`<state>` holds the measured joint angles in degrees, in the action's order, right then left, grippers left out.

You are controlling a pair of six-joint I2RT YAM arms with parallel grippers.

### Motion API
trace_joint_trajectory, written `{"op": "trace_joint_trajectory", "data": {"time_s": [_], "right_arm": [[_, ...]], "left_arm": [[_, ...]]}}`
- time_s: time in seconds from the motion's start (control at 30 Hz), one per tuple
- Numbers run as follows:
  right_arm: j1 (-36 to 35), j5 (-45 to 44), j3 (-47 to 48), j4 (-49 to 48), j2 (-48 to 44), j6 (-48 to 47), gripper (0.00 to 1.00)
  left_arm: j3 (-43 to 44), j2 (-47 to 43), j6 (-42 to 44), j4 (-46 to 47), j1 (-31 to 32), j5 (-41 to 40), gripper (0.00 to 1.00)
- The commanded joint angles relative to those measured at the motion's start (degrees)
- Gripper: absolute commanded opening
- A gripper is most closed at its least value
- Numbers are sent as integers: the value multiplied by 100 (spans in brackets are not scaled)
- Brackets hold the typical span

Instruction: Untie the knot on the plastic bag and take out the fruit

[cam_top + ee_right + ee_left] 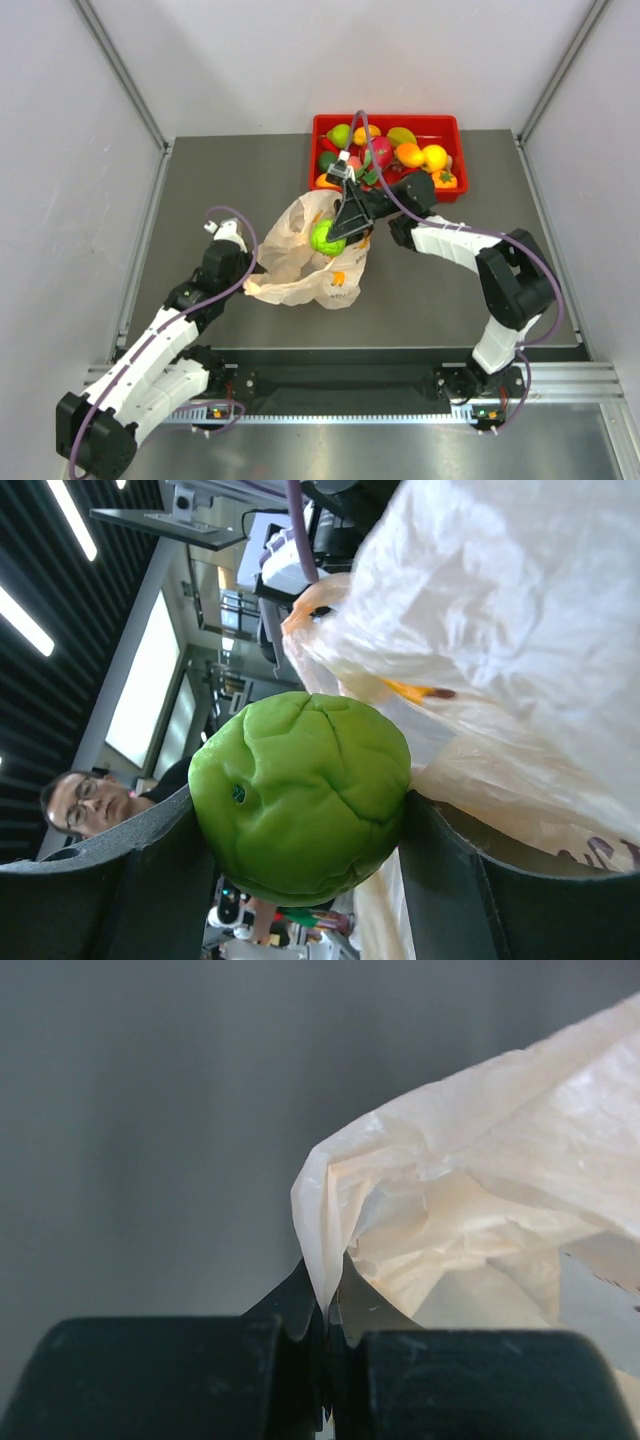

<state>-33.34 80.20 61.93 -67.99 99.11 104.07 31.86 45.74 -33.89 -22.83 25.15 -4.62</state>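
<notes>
Table [450,300] carries the red tray [430,119] at its far edge, well filled with green, red, orange and yellow toy fruit [410,153]. Nearer, just left of it, lies the peach plastic bag [300,275], crumpled with its mouth gaping. No knot can be picked out, so I judge it undone. Right gripper [330,238] hangs at that mouth, fingers clamped either side of a green fruit [300,790]. The tray lies just beyond, away from the bases, with the right arm nearer to it. Left gripper [325,1332] pinches the bag's edge, jaws pressed together. Whether more fruit lies inside is hidden.
</notes>
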Motion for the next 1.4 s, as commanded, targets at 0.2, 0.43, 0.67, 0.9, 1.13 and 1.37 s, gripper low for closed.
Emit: {"op": "trace_joint_trajectory", "data": {"time_s": [0.2, 0.43, 0.67, 0.9, 1.13, 1.37], "right_arm": [[214, 294, 723, -2790, -453, 1001, 18], [1065, 303, 452, -2650, -779, 896, 20], [1717, 373, 117, -2474, -736, 527, 21], [1796, 400, -14, -2641, -24, 509, 20], [1787, 391, -41, -2606, 275, 430, 21], [1814, 452, 12, -2535, 468, 412, 18]], "left_arm": [[286, 128, 119, -283, -177, -741, 0], [522, 181, 303, -494, -492, -890, 0], [962, -20, 550, -889, -844, -1154, 0], [2506, 172, 848, -1276, -862, -1234, 0], [3336, 744, 954, -1584, -862, -716, 0], [3415, 937, 884, -1769, -862, -645, 0]]}}
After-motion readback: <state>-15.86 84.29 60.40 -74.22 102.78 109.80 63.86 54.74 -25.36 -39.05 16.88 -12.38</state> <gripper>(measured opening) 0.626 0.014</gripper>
